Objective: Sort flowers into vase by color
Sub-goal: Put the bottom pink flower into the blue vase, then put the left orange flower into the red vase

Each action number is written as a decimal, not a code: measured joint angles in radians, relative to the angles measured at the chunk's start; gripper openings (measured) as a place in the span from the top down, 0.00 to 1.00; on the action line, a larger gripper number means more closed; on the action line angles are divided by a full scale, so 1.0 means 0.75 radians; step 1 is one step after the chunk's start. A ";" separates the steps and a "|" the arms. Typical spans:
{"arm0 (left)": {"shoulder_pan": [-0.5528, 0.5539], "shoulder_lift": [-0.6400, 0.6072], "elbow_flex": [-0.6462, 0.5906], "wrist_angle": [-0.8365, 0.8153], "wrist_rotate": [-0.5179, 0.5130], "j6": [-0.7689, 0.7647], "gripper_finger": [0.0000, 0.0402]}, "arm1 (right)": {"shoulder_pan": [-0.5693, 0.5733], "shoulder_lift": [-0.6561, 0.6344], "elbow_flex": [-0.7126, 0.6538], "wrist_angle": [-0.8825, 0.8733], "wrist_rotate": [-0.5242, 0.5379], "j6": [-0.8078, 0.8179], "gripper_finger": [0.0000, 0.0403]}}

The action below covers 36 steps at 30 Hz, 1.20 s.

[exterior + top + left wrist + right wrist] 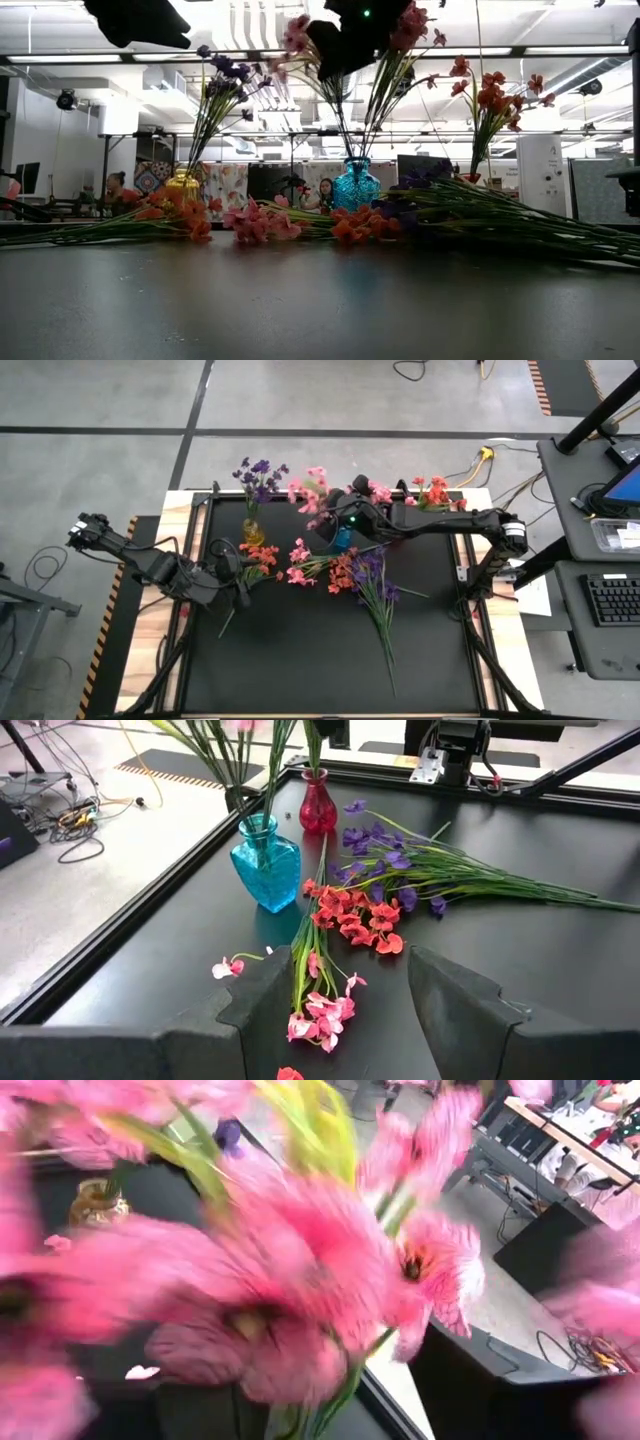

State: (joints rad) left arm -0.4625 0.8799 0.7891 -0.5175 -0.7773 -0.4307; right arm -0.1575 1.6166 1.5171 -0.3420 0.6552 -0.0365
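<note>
While pink flowers (312, 488) are stood in the blue vase (342, 538), the right gripper (335, 520) is seen over it, its grip not discernible. The left gripper (340, 1010) is held open, empty, near loose sprigs (330, 568) on the worktop (300, 660).

Glossy glass teal vase (267, 861), matt black tabletop (520, 940)

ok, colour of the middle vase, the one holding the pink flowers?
Translucent teal-blue glass. The middle vase shows best in the left wrist view; pink flowers stand in it.
</note>
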 joint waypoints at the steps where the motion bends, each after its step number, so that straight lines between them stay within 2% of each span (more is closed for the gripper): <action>1: 0.000 0.000 -0.001 0.000 0.000 -0.008 0.54 | 0.003 -0.007 0.014 -0.023 0.000 0.003 0.49; 6: 0.000 0.000 -0.017 -0.003 0.006 -0.093 0.54 | 0.037 -0.035 0.071 -0.067 -0.002 0.001 0.43; 13: 0.001 0.059 -0.032 -0.044 0.095 -0.268 0.54 | 0.106 -0.044 0.222 -0.191 -0.002 -0.057 0.37; 18: 0.001 0.144 -0.032 -0.104 0.277 -0.475 0.54 | 0.164 -0.044 0.341 -0.288 -0.003 -0.113 0.33; 24: -0.006 0.280 -0.029 -0.370 0.524 -0.975 0.54 | 0.198 -0.044 0.471 -0.428 -0.003 -0.150 0.33; 28: -0.008 0.366 -0.011 -0.465 0.728 -1.178 0.54 | 0.205 -0.044 0.535 -0.498 -0.004 -0.172 0.34; 32: -0.008 0.456 0.003 -0.576 0.781 -1.289 0.54 | 0.205 -0.043 0.576 -0.514 -0.012 -0.199 0.35; 36: -0.007 0.561 0.001 -0.591 0.781 -1.333 0.54 | 0.210 -0.043 0.584 -0.521 -0.012 -0.213 0.34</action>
State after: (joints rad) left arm -0.4679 1.3006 0.7902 -0.9606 -0.1913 -1.4303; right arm 0.0003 1.5841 1.9553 -0.7326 0.6460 -0.1959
